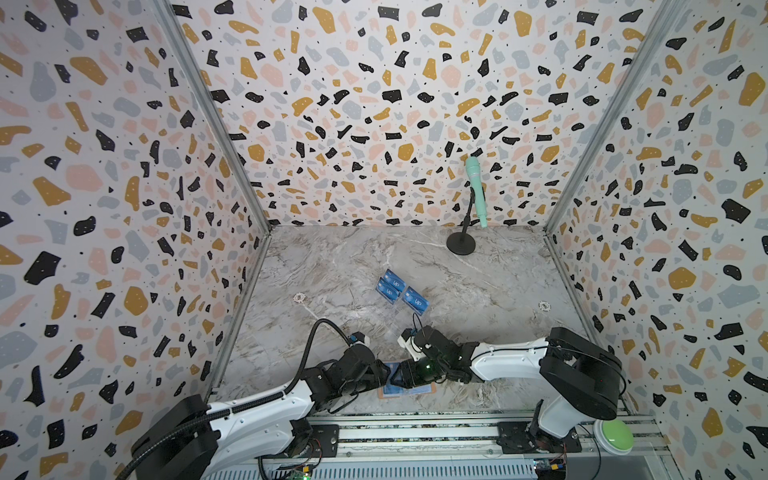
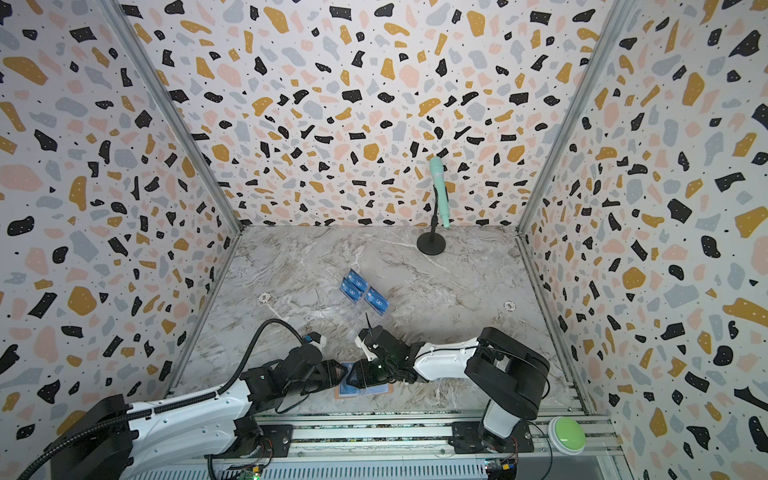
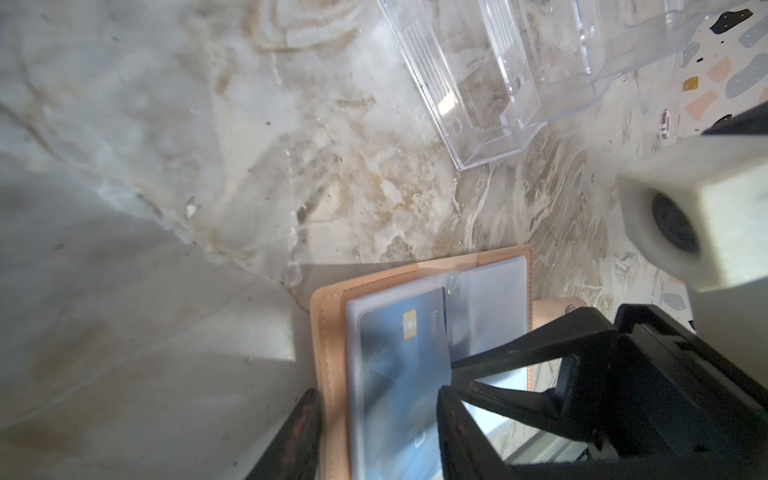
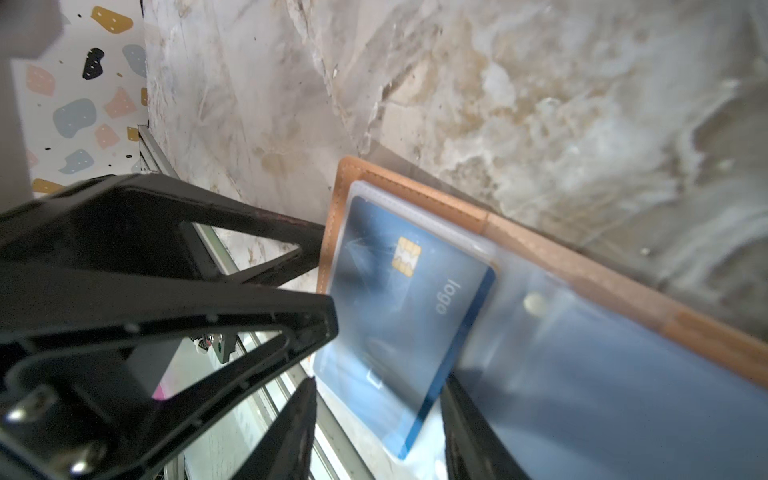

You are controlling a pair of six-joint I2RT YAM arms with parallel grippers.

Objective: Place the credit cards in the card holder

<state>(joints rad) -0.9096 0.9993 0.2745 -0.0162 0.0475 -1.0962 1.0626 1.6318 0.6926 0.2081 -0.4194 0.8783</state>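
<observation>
The salmon card holder (image 3: 332,316) lies open near the table's front edge, mostly under both grippers in both top views (image 1: 430,390) (image 2: 384,390). A blue chip credit card (image 4: 399,299) sits partly in its clear sleeve (image 3: 399,353). My left gripper (image 3: 376,436) straddles the holder's outer edge and the card, jaws apart. My right gripper (image 4: 380,432) faces it with jaws apart, and the card's free end lies between them. Three more blue credit cards (image 1: 392,286) (image 2: 357,286) stand in a clear acrylic stand (image 3: 498,83).
A mint microphone (image 1: 473,187) on a black round-based stand (image 1: 461,243) is at the back right. A green button (image 1: 613,434) sits on the front rail at the right. Terrazzo-patterned walls close in three sides.
</observation>
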